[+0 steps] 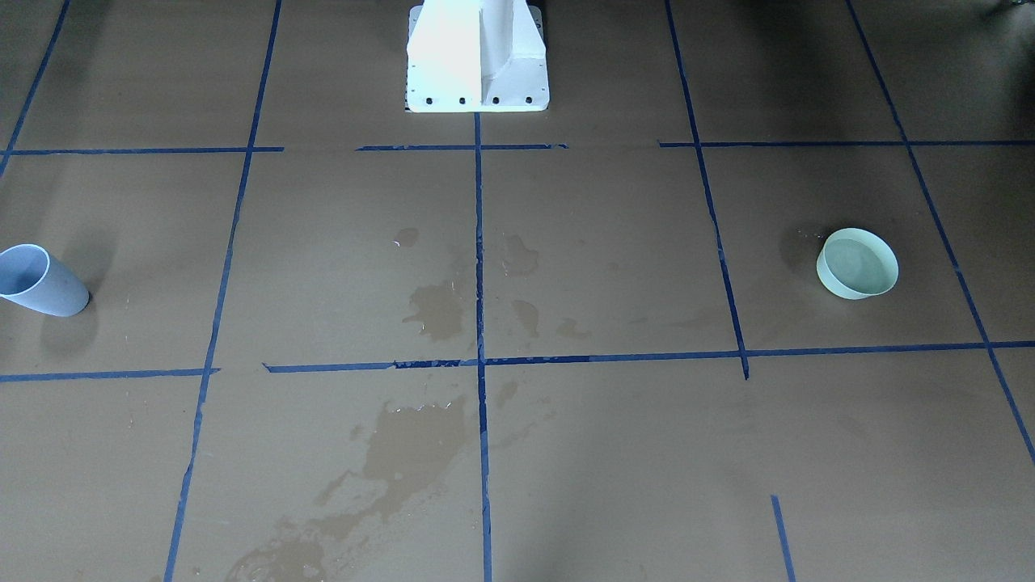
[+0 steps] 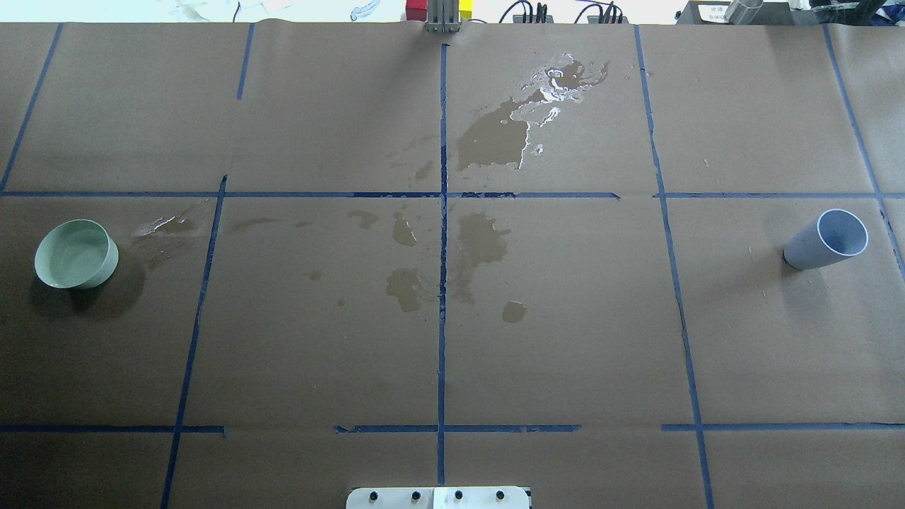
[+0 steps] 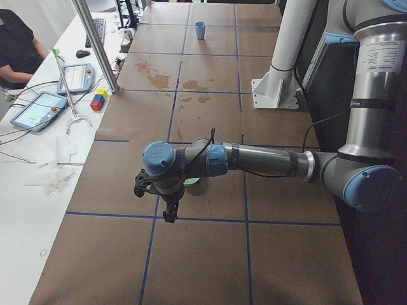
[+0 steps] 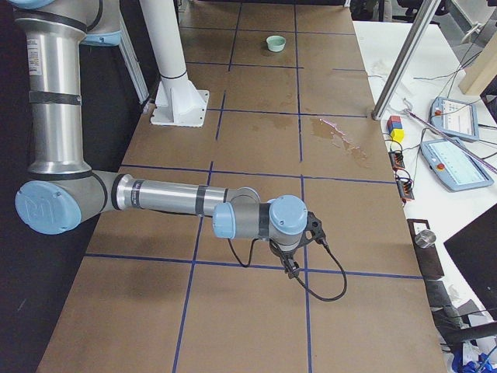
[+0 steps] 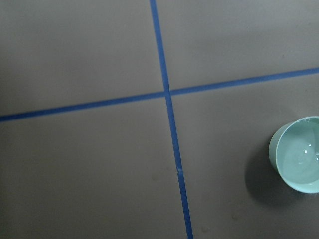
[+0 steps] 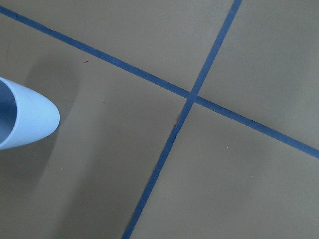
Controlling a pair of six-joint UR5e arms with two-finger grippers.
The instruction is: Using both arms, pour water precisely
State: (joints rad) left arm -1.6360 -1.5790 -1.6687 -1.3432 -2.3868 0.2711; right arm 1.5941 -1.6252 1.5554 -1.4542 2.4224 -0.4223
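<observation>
Brown paper covers the desk [image 2: 565, 339], gridded with blue tape. The water [image 5: 301, 159] lies in a pale green bowl [image 2: 76, 253] at the robot's left end, near the left arm's [image 3: 267, 159] jaws. The right arm's [image 4: 163, 196] jaws hang near a light blue cup [image 2: 827, 239]. Whether either pair is open cannot be told

Nothing here reads cleanly. On the right arm [image 4: 167, 197], a small sticker [image 4: 35, 54] sits on the upright tube, its print too fine to make out. The blue elbow cap [image 4: 45, 210] carries a pale emblem, letters not legible. Over on the left arm [image 3: 267, 160], a similar sticker [image 3: 368, 58] is just as unreadable. Two touch panels [image 4: 464, 167] show lit screens, far too small to read. A printed sheet [image 2: 708, 9] is only a blur.
</observation>
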